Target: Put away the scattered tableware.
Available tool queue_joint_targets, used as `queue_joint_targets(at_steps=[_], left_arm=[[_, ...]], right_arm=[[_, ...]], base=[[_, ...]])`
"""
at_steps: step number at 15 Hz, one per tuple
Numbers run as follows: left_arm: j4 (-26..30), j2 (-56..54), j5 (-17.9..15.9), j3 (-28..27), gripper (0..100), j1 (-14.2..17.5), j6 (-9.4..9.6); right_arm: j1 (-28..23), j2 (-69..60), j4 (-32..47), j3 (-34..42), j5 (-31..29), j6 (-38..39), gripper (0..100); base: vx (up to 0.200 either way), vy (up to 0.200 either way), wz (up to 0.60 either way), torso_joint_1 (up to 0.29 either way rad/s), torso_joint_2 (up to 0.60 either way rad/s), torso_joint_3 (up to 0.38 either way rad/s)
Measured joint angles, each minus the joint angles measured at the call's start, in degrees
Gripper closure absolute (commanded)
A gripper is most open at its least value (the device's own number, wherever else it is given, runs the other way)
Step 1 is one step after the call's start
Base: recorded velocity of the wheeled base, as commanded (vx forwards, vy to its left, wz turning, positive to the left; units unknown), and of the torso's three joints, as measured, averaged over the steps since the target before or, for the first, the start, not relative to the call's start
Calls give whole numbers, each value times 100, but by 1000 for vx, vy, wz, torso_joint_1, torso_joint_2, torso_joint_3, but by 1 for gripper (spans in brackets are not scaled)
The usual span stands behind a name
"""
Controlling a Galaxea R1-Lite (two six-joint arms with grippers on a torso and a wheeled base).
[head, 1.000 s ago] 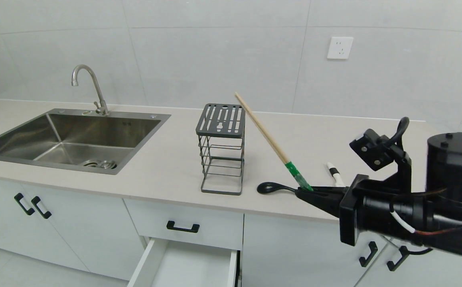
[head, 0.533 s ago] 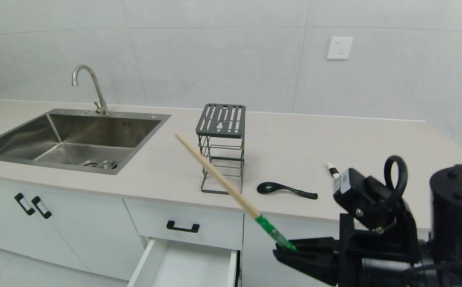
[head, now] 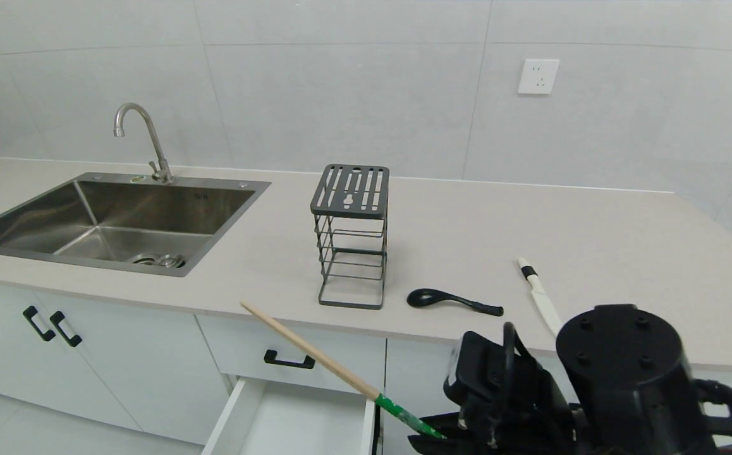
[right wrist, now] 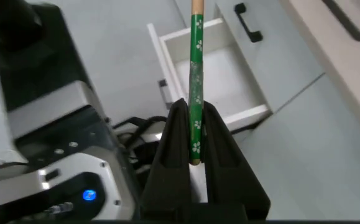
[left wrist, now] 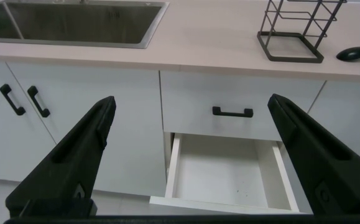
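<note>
A wooden chopstick (head: 334, 370) with a green patterned end slants up to the left in front of the cabinet, over the open white drawer (head: 290, 420). My right gripper (head: 432, 437) is shut on its green end, low at the drawer's right edge. In the right wrist view the chopstick (right wrist: 196, 50) is pinched in the right gripper (right wrist: 195, 109) and points over the drawer (right wrist: 214, 78). A black spoon (head: 451, 299) and a white knife with a black band (head: 540, 294) lie on the counter. My left gripper (left wrist: 191, 99) stands open, facing the cabinet front above the drawer (left wrist: 229, 171).
A dark wire rack (head: 351, 234) stands mid-counter, just left of the spoon. A steel sink (head: 119, 218) with a faucet (head: 141, 136) is at the left. Cupboard doors with black handles (head: 50, 325) flank the drawer.
My right arm has dropped from counter height down in front of the cabinet, carrying the chopstick, which now lies lower and over the open drawer. Spoon and knife have not moved.
</note>
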Motion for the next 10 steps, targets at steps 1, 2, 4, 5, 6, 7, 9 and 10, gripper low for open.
queue_joint_targets(at_steps=[1, 2, 4, 5, 6, 7, 9, 10], left_arm=[[2, 0, 1, 0, 0, 0, 0], [0, 0, 1, 0, 0, 0, 0], [0, 0, 1, 0, 0, 0, -2], [0, 0, 1, 0, 0, 0, 0], [0, 0, 1, 0, 0, 0, 0], [-2, 0, 1, 0, 0, 0, 0], [0, 0, 1, 0, 0, 0, 0], [5, 0, 1, 0, 0, 0, 0]], right_arm=[[-33, 124, 124, -171, -37, -196, 100], [-59, 245, 165, -333, -46, -276, 100], [-87, 535, 180, -680, -50, -402, 100], [-94, 686, 187, -855, -50, -616, 100], [-98, 833, 206, -1019, -50, -766, 100], [-108, 990, 224, -1198, -50, -864, 100], [-135, 1279, 277, -1538, -50, -987, 100], [-146, 1414, 384, -1687, -52, -1037, 100]], base=[[0, 0, 0, 0, 0, 0], [0, 0, 0, 0, 0, 0], [0, 0, 0, 0, 0, 0], [0, 0, 0, 0, 0, 0], [0, 0, 0, 0, 0, 0], [0, 0, 0, -46, 71, 56], [0, 0, 0, -171, 349, 190], [0, 0, 0, -154, 344, 168]])
